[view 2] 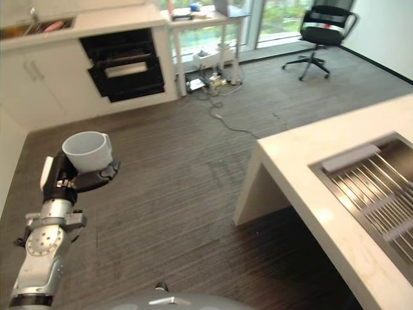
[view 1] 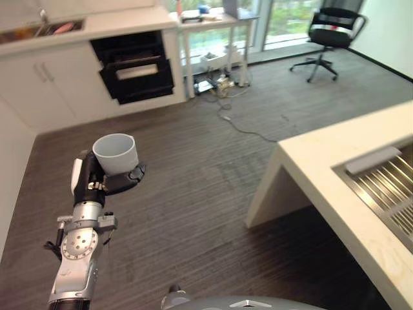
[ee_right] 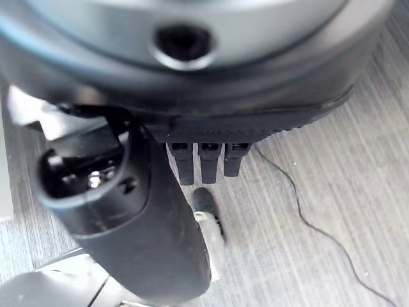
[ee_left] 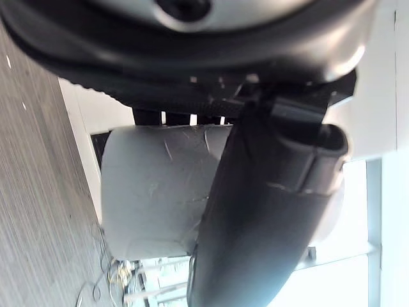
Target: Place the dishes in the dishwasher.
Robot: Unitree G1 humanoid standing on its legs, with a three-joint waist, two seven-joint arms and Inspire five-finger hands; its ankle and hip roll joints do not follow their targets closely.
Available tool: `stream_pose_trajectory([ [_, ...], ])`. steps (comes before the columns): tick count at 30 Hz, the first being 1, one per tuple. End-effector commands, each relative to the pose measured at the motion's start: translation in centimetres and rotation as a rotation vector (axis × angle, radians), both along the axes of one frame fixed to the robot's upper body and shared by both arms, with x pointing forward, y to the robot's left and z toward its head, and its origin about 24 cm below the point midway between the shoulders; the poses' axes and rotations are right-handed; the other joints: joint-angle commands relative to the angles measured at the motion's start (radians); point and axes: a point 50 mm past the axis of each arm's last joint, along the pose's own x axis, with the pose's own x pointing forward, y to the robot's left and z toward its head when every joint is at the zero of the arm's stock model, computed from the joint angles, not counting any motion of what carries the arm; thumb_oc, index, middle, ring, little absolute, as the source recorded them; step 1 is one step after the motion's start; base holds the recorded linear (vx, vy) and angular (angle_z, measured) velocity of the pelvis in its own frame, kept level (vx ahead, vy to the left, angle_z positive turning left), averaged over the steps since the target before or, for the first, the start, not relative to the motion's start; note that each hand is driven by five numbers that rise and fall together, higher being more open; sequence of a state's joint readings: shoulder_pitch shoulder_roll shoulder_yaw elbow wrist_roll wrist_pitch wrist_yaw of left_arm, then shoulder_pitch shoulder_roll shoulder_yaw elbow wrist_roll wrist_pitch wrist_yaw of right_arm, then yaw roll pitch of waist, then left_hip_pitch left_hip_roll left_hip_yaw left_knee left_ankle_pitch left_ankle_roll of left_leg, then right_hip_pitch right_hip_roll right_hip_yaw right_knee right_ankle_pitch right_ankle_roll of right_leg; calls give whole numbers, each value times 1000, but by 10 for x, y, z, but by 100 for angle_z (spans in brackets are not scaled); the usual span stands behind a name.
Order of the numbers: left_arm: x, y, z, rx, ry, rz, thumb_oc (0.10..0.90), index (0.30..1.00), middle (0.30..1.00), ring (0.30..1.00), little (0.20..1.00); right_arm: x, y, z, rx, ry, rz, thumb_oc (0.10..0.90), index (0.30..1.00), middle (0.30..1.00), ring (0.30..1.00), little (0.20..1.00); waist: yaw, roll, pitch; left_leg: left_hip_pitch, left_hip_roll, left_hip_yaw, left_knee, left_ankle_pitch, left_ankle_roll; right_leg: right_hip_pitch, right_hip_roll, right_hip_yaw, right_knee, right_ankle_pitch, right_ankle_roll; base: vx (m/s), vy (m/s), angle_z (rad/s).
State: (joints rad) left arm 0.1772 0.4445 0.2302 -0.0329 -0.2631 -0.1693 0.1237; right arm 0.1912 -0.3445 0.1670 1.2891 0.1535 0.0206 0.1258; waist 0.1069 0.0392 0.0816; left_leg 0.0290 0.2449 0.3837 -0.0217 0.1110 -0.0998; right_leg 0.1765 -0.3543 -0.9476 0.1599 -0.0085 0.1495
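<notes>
My left hand is clenched around a pale grey cup, which I hold upright with its mouth open to the ceiling. The dark fingers wrap its lower wall and base, and in the left wrist view the thumb lies across the cup's side. The cup is held in the air over the dark striped floor, touching nothing but my hand.

My right hand shows in its own wrist view over the same floor; the fingers hang down short from the palm and hold nothing, though I cannot tell from this angle whether they are relaxed or curled.

Working outward from the cup: straight beyond it, against the far wall, stands the dishwasher, a black opening set in white cabinets, with its door part way down. Above those cabinets runs a white bench with a sink at the end farther from the dishwasher; something pinkish lies in that sink, too small for me to identify. Beyond the dishwasher, on the side away from the sink, is a small white table with a tangle of cables on the floor beneath it, and farther along, by the windows, a black office chair.

On the cup's far right, well apart from it, stands a second pale bench with a steel sink sunk into it, its bottom ribbed and a flat grey strip lying at its far edge.
</notes>
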Motion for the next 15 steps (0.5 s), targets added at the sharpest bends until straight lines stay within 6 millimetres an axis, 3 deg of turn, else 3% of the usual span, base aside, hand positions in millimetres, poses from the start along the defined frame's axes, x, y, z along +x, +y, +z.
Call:
stream_pose_trajectory([
  [1,15,-18,79,207,-332,-146,400,300,300,300,300,44,24,-6,64,-138,-11,800,900,900,900,900,-7,13,-41,62,91,64,-26,-36,-92,-1,-80,-60,-139,94,28,-116,739,106],
  [3,15,-21,79,251,-322,-154,400,300,300,300,300,43,27,-6,70,-151,-16,800,900,900,900,900,-22,-8,-19,48,12,7,1,-112,-41,-2,-169,-23,-31,137,65,8,569,114],
  [4,24,-34,73,259,-294,-222,400,300,300,300,300,62,28,-6,30,-177,-44,800,900,900,900,900,-28,-12,-16,31,-30,-36,16,-132,-11,-14,-206,44,22,152,85,74,503,118],
  [5,31,-47,73,294,-282,-281,400,300,300,300,300,74,19,-2,6,-203,-79,800,900,900,900,900,-41,-5,-9,21,-57,-78,16,-139,1,-47,-192,163,42,155,90,172,464,170],
  [6,40,-61,75,258,-303,-344,400,300,300,300,300,75,11,0,-21,-209,-117,800,900,900,900,900,-63,3,-13,26,-87,-138,13,-148,12,-72,-139,324,30,116,83,148,402,172],
  [7,51,-76,75,216,-309,-402,400,300,300,300,300,77,7,1,-34,-215,-139,800,900,900,900,900,-72,11,-9,23,-109,-168,13,-136,26,-103,-72,462,5,69,52,203,392,184],
  [8,61,-93,70,180,-295,-464,400,300,300,300,300,74,7,1,-29,-216,-154,800,900,900,900,900,-104,13,0,27,-143,-233,14,-133,41,-126,15,622,1,17,33,153,352,267],
  [9,64,-104,72,186,-298,-514,400,300,300,300,300,73,7,1,-30,-220,-179,800,900,900,900,900,-118,9,15,31,-168,-279,18,-137,55,-140,78,703,-1,-20,27,174,273,287],
  [10,65,-110,72,215,-291,-550,400,300,300,300,300,72,8,0,-26,-228,-195,800,900,900,900,900,-125,-3,24,36,-191,-318,15,-142,63,-134,113,736,-24,-37,16,77,128,255],
  [13,66,-110,72,216,-291,-551,400,300,300,300,300,72,8,0,-25,-228,-196,800,900,900,900,900,-128,-4,24,33,-191,-322,15,-138,63,-133,113,731,-30,-32,15,27,22,96],
  [14,68,-110,71,242,-279,-559,400,300,300,300,300,73,13,-1,-9,-234,-190,800,900,900,900,900,-133,-15,29,40,-206,-344,9,-139,69,-145,130,754,-31,-19,12,188,-46,73],
  [15,73,-121,65,254,-250,-593,400,300,300,300,300,76,41,-7,72,-237,-96,800,900,900,900,900,-128,-75,42,50,-234,-405,32,-157,81,-104,152,749,-74,-16,8,216,-83,111],
])
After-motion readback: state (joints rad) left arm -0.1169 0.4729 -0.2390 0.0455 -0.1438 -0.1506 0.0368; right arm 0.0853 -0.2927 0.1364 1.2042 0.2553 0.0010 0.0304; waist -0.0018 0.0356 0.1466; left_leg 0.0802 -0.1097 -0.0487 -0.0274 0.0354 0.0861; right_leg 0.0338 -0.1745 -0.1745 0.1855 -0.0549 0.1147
